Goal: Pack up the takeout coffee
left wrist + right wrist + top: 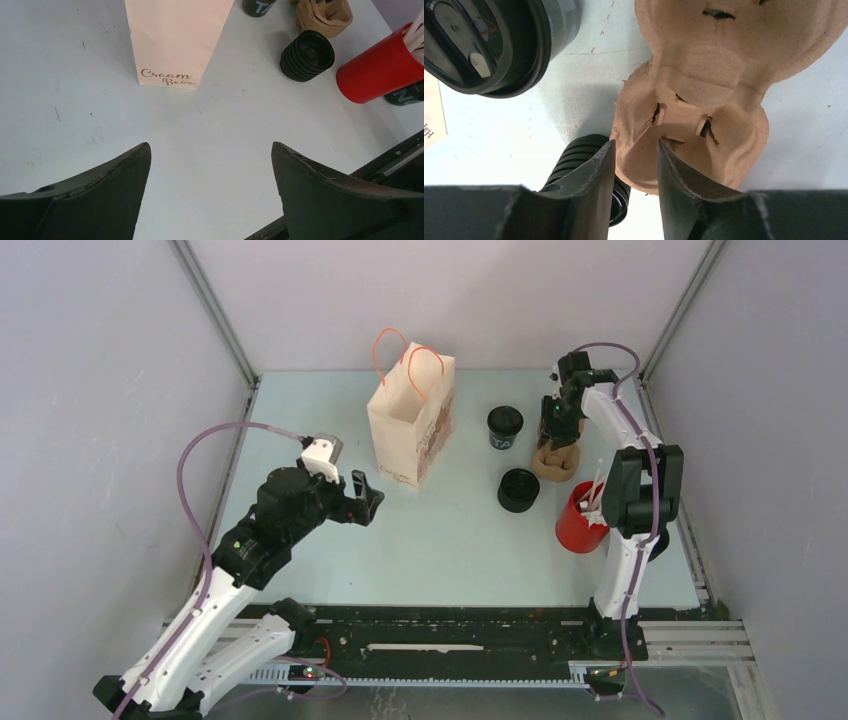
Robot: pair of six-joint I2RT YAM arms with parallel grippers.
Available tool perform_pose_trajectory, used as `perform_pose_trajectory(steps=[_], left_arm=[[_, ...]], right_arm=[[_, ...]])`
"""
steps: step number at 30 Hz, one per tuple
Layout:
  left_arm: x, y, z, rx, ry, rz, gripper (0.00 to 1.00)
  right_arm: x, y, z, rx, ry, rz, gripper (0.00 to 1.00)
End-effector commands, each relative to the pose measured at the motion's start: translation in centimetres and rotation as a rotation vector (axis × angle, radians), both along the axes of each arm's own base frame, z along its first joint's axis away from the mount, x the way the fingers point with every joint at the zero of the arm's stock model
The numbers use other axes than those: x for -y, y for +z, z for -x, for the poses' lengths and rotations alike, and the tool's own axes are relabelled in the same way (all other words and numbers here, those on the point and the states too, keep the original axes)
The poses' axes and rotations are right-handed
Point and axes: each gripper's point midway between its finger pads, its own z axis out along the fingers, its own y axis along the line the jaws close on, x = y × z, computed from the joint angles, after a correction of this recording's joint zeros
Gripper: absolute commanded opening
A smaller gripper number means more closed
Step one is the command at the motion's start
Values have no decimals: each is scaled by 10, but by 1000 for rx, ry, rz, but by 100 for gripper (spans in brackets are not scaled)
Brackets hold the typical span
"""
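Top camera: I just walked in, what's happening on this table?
The right end effector hangs over the brown moulded-pulp cup carrier, jaws partly open with its rim between them. The left end effector hovers wide open over the table near the white paper bag. The black lidded coffee cup stands beside the carrier, not yet packed.

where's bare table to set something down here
Widest bare patch: the near middle of the table, between the paper bag, the stack of black lids and the near edge. Crowded on the right: black lidded cup, pulp cup carrier, red cup and right pincer sit close together.
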Motion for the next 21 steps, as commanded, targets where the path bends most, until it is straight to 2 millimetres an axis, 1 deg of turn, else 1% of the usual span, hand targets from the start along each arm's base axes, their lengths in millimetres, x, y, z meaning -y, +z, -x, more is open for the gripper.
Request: perform_pose_trajectory(steps=[1,4,6,11,17,21], left_arm=[[1,-1,-4,11,-1,10,95],[2,-1,-3,11,-3,12,95],[2,0,-3,13,-3,14,95],[2,0,-3,14,-3,15,95],[1,0,-3,14,-2,13,95],[1,-1,-3,13,-3,13,95]], right_arm=[[2,25,12,40,-3,7,45],[0,21,19,34,18,2,47],[0,17,21,23,29,4,47],[-5,13,14,18,50,-5,42],[-17,7,15,-2,83,-19,47],[-19,1,18,-20,93,-30,47]])
